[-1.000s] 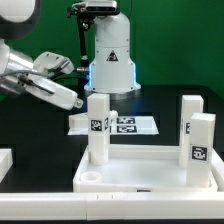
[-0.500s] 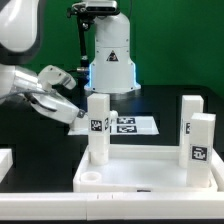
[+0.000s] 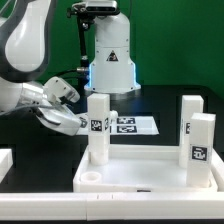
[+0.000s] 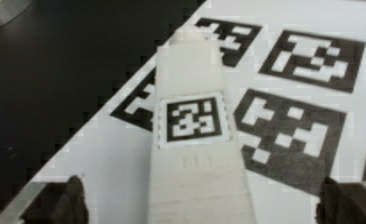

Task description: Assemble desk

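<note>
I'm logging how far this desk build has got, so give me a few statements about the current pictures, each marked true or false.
1. Three legs stand upright on the panel. True: one leg on the exterior view's left, two on its right.
2. The socket at the panel's near corner on the exterior view's left holds a leg. False: it is empty.
3. The gripper carries a leg. False: nothing shows between its fingers.
4. The marker board lies behind the panel. True.
5. The wrist view shows a tagged leg below the gripper. True.
</note>
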